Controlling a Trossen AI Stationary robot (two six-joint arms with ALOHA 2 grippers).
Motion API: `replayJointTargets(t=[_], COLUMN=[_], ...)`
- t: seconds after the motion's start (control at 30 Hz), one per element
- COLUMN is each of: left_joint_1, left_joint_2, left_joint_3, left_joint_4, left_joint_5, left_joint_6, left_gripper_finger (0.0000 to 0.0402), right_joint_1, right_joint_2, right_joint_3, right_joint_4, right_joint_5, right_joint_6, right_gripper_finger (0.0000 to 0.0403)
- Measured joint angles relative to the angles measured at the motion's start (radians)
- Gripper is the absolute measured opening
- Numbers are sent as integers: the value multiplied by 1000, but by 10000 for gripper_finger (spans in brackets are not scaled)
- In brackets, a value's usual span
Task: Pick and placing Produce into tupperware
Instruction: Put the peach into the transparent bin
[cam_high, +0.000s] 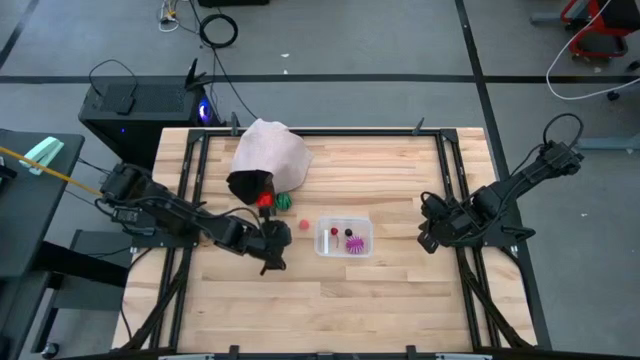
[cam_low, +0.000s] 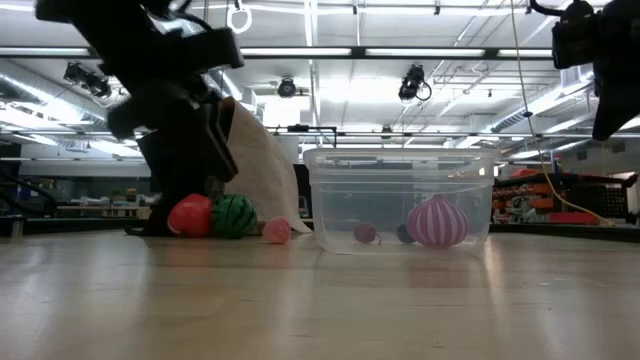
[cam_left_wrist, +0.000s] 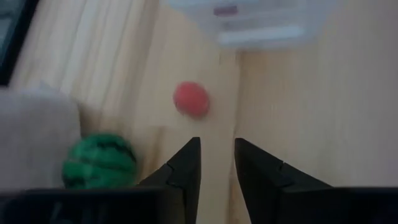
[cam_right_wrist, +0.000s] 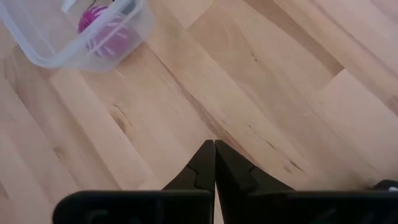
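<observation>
No text, label, brand, number or sign can be read in any of the four views. A white mark is seen on the end wall of the small clear plastic rectangular tub (cam_left_wrist: 261, 34), but no letters or figures can be made out on it
</observation>
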Motion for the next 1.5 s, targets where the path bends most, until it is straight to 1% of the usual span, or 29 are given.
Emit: replayJointTargets(t=[0.1, 0.2, 0.33, 0.5, 0.6, 0.73, 0.87, 1.03, 1.1, 1.23, 1.4, 1.5], left_joint_1=[40, 85, 141, 183, 213, 259, 302, 309, 308, 308, 314, 334], left_joint_2=[17, 26, 27, 27, 27, 27, 28, 39, 55, 131, 227, 260], left_joint_3=[-1, -1, 5, 36, 64, 101, 113, 115, 130, 211, 345, 378], left_joint_4=[34, 44, 48, 51, 29, -46, -82, -77, -100, -167, -245, -300], left_joint_5=[21, 89, 202, 266, 321, 363, 433, 478, 492, 499, 498, 500], left_joint_6=[65, 116, 124, 202, 250, 257, 288, 343, 349, 360, 409, 424], left_gripper_finger=[130, 148, 177, 210, 223, 226, 218, 209, 209, 213, 219, 219], right_joint_1=[0, 0, 0, 0, 0, 0, 0, 0, 0, 0, 0, 0], right_joint_2=[0, 0, 0, 0, 0, 0, 0, 1, 0, 0, 0, 0], right_joint_3=[0, 0, 0, 0, 0, 0, 0, 0, 0, 0, 1, 1], right_joint_4=[10, 17, 39, 46, 46, 47, 49, 49, 49, 49, 49, 49], right_joint_5=[4, 13, 14, 16, 26, 36, 42, 43, 45, 53, 54, 53], right_joint_6=[25, 45, 46, 52, 52, 52, 52, 44, 44, 43, 42, 43], right_gripper_finger=[11, 12, 13, 12, 12, 12, 11, 11, 11, 12, 13, 13])
